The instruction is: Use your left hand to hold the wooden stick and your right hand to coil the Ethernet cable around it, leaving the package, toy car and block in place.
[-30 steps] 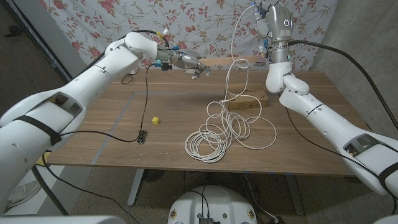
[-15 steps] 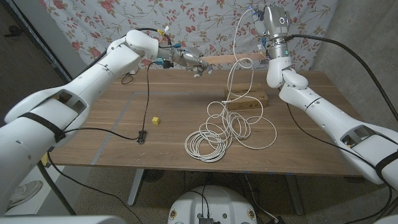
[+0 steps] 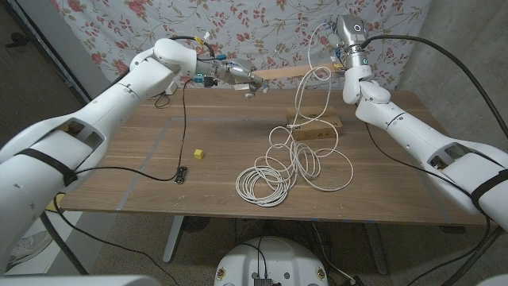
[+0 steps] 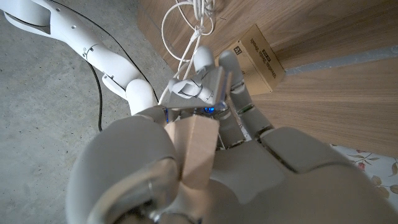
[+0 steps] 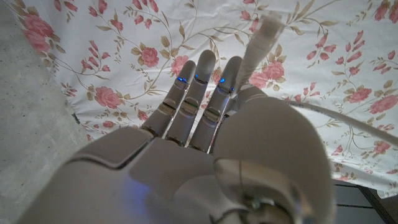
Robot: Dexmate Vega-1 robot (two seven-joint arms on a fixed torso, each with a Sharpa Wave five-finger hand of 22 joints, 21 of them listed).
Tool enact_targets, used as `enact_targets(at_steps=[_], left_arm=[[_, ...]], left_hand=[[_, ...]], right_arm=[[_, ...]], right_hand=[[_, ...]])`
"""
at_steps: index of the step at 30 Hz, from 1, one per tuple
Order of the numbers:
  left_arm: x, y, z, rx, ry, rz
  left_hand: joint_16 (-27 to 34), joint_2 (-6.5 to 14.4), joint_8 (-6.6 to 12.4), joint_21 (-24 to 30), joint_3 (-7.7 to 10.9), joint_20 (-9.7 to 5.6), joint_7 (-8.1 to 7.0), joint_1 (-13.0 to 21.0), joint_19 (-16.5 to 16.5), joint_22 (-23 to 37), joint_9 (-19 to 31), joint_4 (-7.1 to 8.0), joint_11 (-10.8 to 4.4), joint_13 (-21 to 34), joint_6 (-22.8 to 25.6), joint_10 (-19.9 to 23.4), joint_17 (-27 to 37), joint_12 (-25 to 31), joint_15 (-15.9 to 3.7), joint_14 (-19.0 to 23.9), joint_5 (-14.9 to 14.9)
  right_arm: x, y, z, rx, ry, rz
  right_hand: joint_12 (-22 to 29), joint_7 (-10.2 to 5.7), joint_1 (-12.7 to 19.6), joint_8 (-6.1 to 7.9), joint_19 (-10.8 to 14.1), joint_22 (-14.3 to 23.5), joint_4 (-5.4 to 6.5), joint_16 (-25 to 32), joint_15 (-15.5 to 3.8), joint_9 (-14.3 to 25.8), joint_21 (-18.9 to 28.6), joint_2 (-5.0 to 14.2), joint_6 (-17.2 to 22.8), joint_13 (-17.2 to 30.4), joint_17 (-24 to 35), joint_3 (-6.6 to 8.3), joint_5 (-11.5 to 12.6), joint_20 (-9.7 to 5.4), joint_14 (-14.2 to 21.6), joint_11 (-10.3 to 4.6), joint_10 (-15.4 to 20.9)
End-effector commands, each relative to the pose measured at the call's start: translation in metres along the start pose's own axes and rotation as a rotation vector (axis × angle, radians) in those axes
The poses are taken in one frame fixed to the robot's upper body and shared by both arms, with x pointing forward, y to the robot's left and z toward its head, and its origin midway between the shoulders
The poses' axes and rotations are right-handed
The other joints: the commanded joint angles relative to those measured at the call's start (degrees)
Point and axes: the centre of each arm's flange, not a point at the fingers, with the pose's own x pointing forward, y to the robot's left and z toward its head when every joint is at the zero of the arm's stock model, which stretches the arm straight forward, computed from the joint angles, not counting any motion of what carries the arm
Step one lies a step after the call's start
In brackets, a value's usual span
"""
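Since the earlier frames, the right hand (image 3: 343, 49) has drawn back toward the floral cloth (image 3: 270, 32), and the stick (image 3: 290, 72) now reaches almost to it. The left hand (image 3: 236, 76) has stayed raised over the far side of the table (image 3: 143, 159).

There is one stick, one cable (image 3: 290, 163), one package (image 3: 316, 131), one block (image 3: 198, 154) and one toy car (image 3: 182, 174).

The left hand's fingers are wrapped around one end of the stick, holding it level in the air. The cable climbs from a loose coil on the table, passes over the stick near its free end, and runs up to the right hand.

The left wrist view shows the stick's (image 4: 196, 149) square end clamped in the left hand (image 4: 236, 155), with the package (image 4: 258, 56) and cable (image 4: 186, 25) beyond. The right wrist view shows the right hand's (image 5: 205, 155) fingers (image 5: 193, 99) straight and close together against the cloth, while the cable's plug end (image 5: 258, 43) sticks up beside the thumb, pinched there.

On the table, the package lies beside the coil; the block and car sit apart toward the left.
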Motion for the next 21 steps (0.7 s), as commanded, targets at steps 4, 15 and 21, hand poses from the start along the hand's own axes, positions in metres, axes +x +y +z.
enact_targets(at_steps=[4, 15, 21], left_arm=[[-0.018, 0.005, 0.005, -0.006, -0.099, 0.101], [-0.018, 0.005, 0.001, -0.009, -0.122, 0.176], [-0.015, 0.006, 0.003, -0.006, -0.131, 0.202]], left_hand=[[27.86, 0.55, 0.20, 0.46, 0.36, -0.06, -0.10, 0.00, -0.18, -0.11, -0.19, -0.08, 0.13, 0.06, 0.19, 0.25, 14.94, 0.36, -0.34, 0.05, 0.40], [28.05, 0.52, 0.36, 0.75, 0.41, -0.12, -0.20, -0.10, -0.34, -0.12, -0.36, -0.06, 0.13, 0.07, 0.18, 0.18, 14.95, 0.35, -0.38, -0.14, 0.41], [28.13, 0.50, 0.44, 0.80, 0.43, -0.13, -0.19, -0.14, -0.38, -0.20, -0.42, -0.05, 0.15, 0.07, 0.21, 0.21, 14.94, 0.36, -0.31, -0.22, 0.42]], right_arm=[[-0.005, 0.020, -0.038, -0.085, 0.105, 0.153], [-0.018, 0.028, -0.040, -0.034, 0.120, 0.159], [-0.033, 0.036, -0.038, 0.010, 0.109, 0.169]], right_hand=[[-0.24, 1.72, 0.61, 0.06, -0.32, -0.22, 0.40, -0.32, -5.92, 0.03, 0.53, 0.67, 6.65, 0.00, 0.31, 0.16, 0.38, -6.12, 0.23, 0.02, -0.32], [-0.13, 1.86, 0.80, 0.12, -0.42, -0.70, 0.72, -0.78, -5.89, -0.06, 0.91, 0.73, 6.76, -0.30, 0.47, 0.06, 0.49, -6.04, 0.42, 0.09, 0.01], [-0.09, 1.95, 0.98, 0.17, -0.47, -0.92, 0.79, -0.97, -5.93, -0.03, 1.10, 0.74, 6.80, -0.34, 0.54, 0.04, 0.54, -6.04, 0.52, 0.14, -0.01]])
